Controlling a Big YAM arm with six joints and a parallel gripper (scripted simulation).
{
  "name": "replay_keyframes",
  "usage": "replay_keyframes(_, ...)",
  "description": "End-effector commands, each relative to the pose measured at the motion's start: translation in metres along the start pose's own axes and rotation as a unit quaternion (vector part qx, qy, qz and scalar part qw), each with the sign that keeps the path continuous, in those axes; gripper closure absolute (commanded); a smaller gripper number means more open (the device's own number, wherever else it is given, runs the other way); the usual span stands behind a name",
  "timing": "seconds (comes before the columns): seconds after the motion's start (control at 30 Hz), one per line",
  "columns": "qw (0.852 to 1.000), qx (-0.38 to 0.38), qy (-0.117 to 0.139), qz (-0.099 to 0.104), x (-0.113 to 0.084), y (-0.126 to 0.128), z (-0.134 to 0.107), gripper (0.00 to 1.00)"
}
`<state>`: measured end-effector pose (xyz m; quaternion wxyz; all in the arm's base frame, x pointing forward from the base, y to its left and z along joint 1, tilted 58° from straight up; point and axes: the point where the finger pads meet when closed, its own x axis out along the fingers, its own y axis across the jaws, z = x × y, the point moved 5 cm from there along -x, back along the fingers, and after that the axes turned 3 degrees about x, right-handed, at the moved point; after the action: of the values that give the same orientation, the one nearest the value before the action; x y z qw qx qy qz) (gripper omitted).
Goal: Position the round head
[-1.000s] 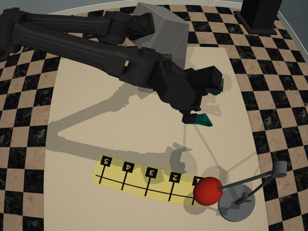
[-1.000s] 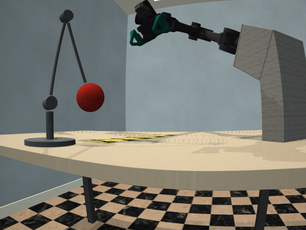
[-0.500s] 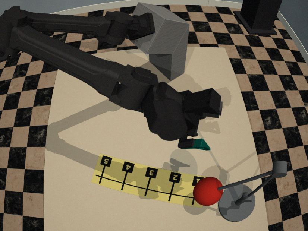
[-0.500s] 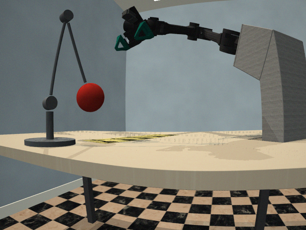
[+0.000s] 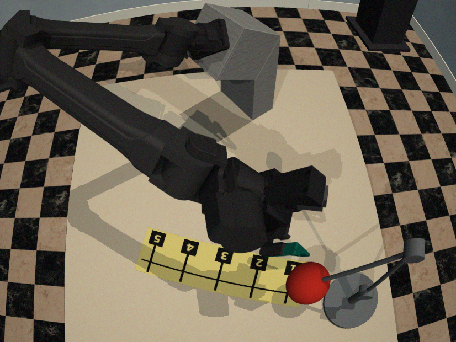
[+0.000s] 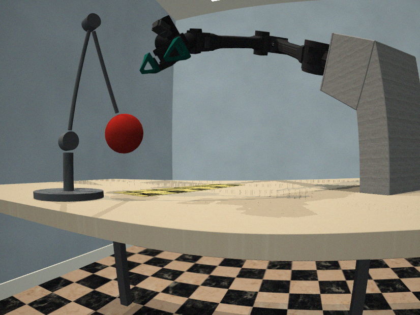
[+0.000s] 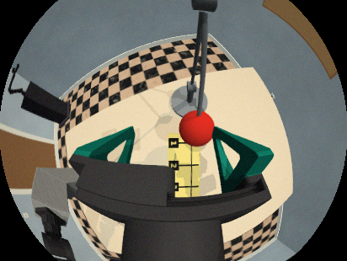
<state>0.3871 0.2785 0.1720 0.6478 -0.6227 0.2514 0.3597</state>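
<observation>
Wide-open claw (image 5: 314,233) (image 6: 154,64) (image 7: 173,130), nothing gripped, up over the table (image 5: 353,198) (image 6: 237,245) (image 7: 253,126); now for the lamp (image 5: 414,250) (image 6: 91,22) (image 7: 202,50), near the right edge from above. Ease down, centre on the red ball (image 5: 307,283) (image 6: 124,133) (image 7: 196,128), then close softly.

- The end effector (image 5: 312,231) (image 6: 153,64) (image 7: 173,130) has been brought nearer to the round red head (image 5: 308,283) (image 6: 124,133) (image 7: 196,128) and slightly lowered.
- The strip's (image 5: 199,263) (image 6: 179,189) (image 7: 183,177) upper edge, near 3, has been partly covered in the top view.
- The arm's shadow (image 5: 211,305) (image 6: 278,207) (image 7: 208,183) has been shifted across the strip, past its lower edge.
</observation>
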Motion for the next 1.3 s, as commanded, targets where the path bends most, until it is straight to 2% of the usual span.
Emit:
replay_keyframes(0.0, 1.000, -0.011, -0.003, -0.004, 0.001, -0.019, 0.005, 0.00)
replay_keyframes(0.57, 0.999, -0.035, -0.011, -0.010, 0.004, -0.053, 0.005, 0.00)
replay_keyframes(1.07, 0.999, -0.031, -0.010, -0.007, 0.043, -0.042, 0.005, 0.00)
replay_keyframes(1.27, 0.999, -0.033, -0.009, -0.003, 0.053, -0.040, 0.005, 0.00)
